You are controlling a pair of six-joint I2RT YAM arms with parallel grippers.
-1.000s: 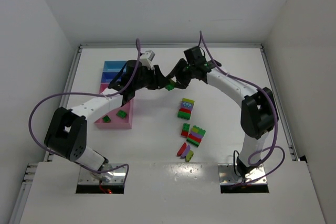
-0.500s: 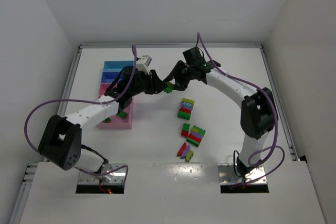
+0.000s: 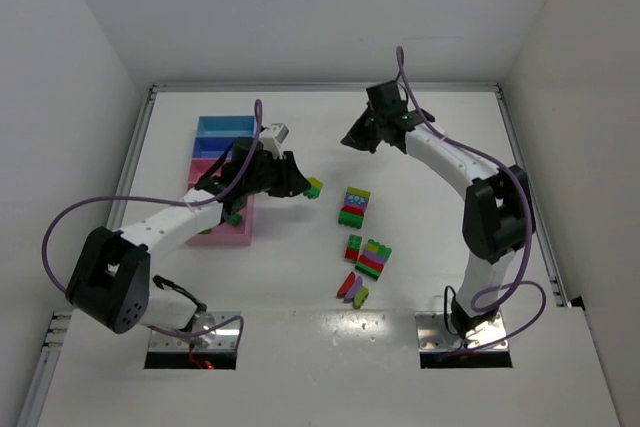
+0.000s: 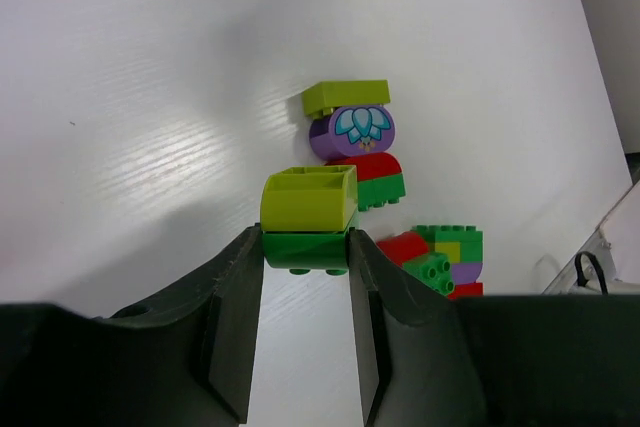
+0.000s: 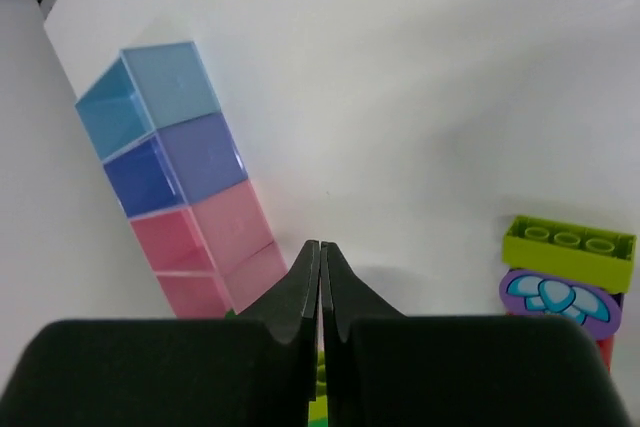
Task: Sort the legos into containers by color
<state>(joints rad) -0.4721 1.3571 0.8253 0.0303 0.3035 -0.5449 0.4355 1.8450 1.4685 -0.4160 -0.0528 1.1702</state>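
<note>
The left hand (image 3: 303, 185) pinches a small yellow-green-on-green brick pair (image 3: 314, 188) just right of the containers (image 3: 213, 127), over open table (image 3: 420, 232). The right hand (image 3: 352, 140), farther right, is closed and empty. Most of the other legos (image 3: 353, 207) lie well right of the containers; the left arm (image 3: 170, 219) crosses the pink tray (image 3: 215, 237).

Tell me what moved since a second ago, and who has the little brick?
The right gripper left the small yellow-green-on-green plastic brick pair, pulled back toward the far edge and shut empty. The left gripper kept its grip and carried the pair slightly nearer its base. The loose multicoloured brick stacks and the row of blue and pink plastic trays stayed put.
</note>
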